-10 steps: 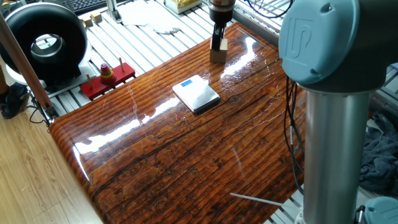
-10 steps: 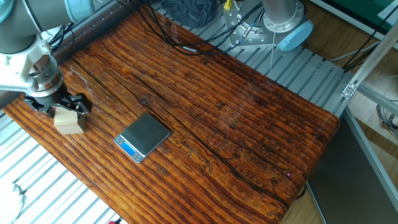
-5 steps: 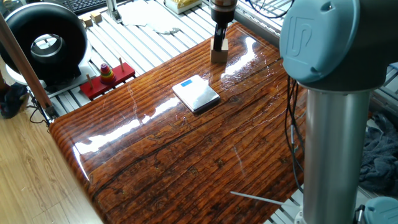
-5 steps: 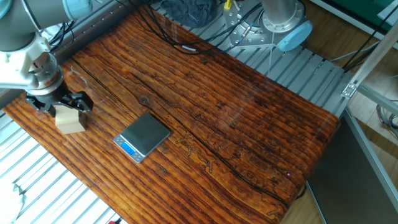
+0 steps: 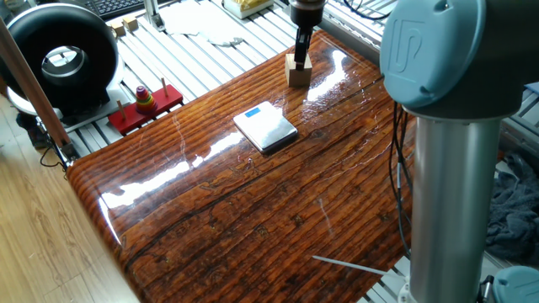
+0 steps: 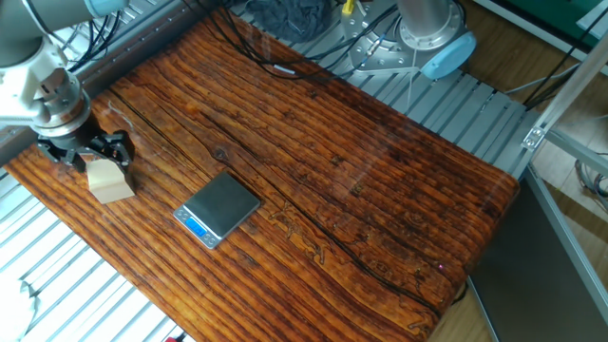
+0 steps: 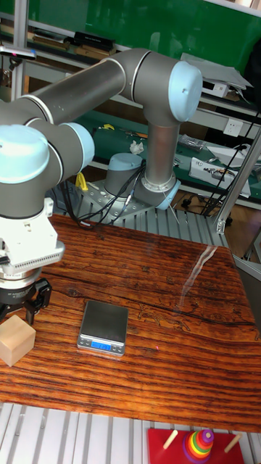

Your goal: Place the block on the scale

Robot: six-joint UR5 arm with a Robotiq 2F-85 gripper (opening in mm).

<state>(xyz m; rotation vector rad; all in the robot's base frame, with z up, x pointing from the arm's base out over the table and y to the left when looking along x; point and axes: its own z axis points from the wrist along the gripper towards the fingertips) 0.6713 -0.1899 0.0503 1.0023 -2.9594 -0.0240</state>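
"UR" logo on arm joint cap (image 5: pixel 418 49)

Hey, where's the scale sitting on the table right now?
In the other fixed view the scale lies flat on the wooden table, toward its left part, apart from the block and claw farther left.

A glossy, varnished wooden table (image 5: pixel 253 210) with dark grain reflects light. Near its edge sit a matt pale bare-wood block (image 6: pixel 110 180) and a scale (image 6: pixel 219 207) with a smooth brushed-metal top.
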